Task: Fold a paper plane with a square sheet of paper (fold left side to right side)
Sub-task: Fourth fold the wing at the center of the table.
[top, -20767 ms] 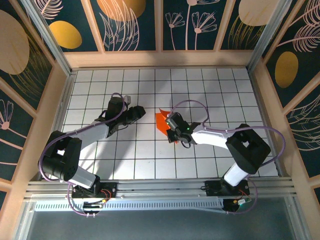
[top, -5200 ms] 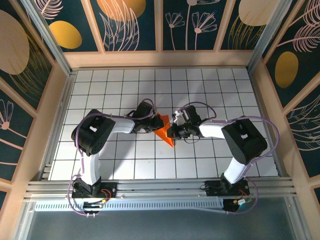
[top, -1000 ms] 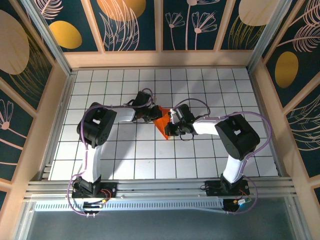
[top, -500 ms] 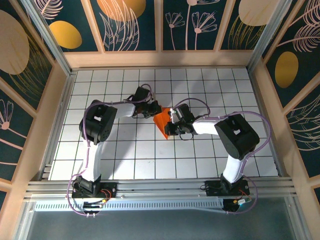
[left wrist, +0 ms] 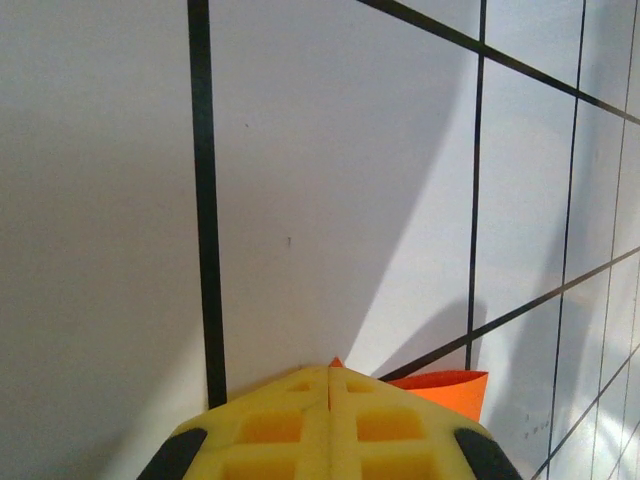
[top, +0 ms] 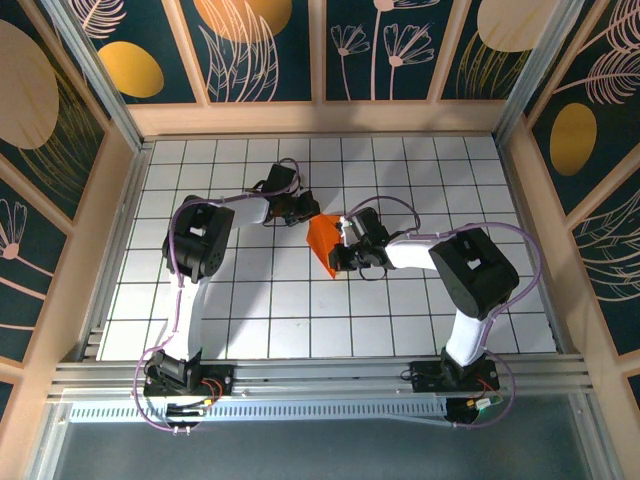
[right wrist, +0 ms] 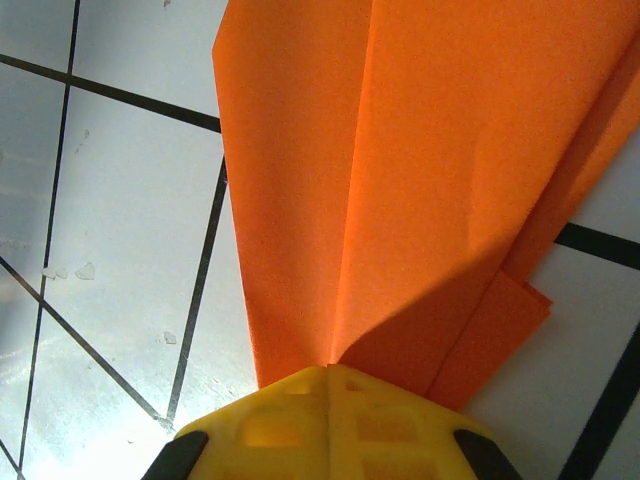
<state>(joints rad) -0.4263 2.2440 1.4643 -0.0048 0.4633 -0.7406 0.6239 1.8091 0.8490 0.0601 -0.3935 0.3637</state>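
One creased orange paper plane [top: 321, 242]

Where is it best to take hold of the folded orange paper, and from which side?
Take the folded orange paper by a thin outer edge, coming in low from the side: it seems to lie almost flat in stacked layers. The right hand is shut on one edge this way.

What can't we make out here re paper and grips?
Top external: on the orange paper, the corner at the left gripper and the edge at the right gripper are covered by them; jaws too small to read.
Left wrist: the yellow fingers hide most of the paper; a sliver shows.
Right wrist: paper is cut off by the top and right edges, outline unknown.
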